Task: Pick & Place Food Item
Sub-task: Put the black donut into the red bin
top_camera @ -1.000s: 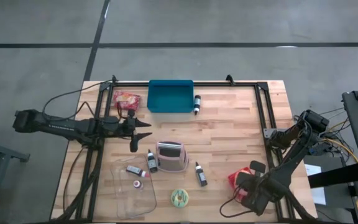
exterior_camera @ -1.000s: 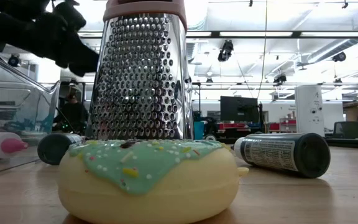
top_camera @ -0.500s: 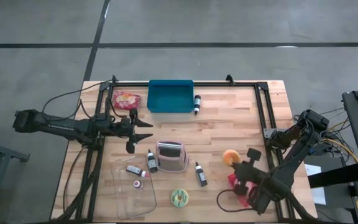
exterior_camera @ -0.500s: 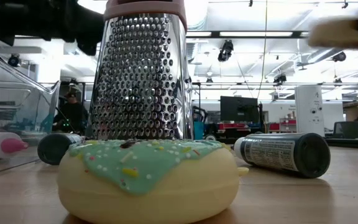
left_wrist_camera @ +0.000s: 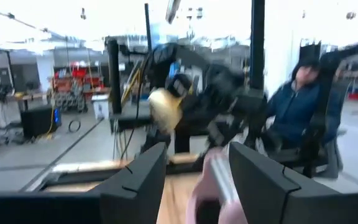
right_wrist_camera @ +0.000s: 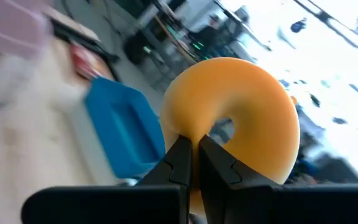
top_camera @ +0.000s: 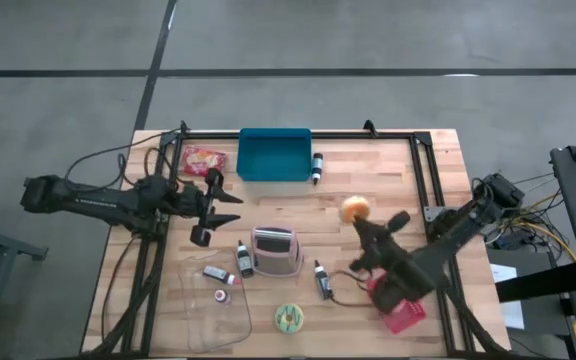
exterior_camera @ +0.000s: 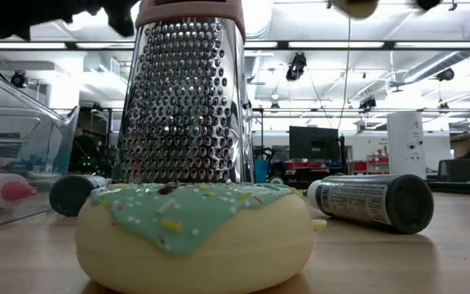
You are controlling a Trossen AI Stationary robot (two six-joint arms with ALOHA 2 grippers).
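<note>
My right gripper [top_camera: 360, 222] carries a plain orange ring doughnut [top_camera: 354, 209] above the middle of the wooden desk [top_camera: 368, 190], its jaws pinched together on the ring's wall. A second ago this arm was low at the desk's near right corner, over the red basket [top_camera: 400, 314]; since then it has lifted the doughnut clear and swung it inward, towards the blue rectangular bin [top_camera: 274, 155] at the far edge. I judge the pick done and the carry under way, with the bin the likely drop point. My left gripper [top_camera: 215, 203] hangs near the left side, jaws apart and holding nothing, drawn back slightly. The steel box grater [top_camera: 275, 251] and the green-iced doughnut [top_camera: 289, 318] sit untouched.
</note>
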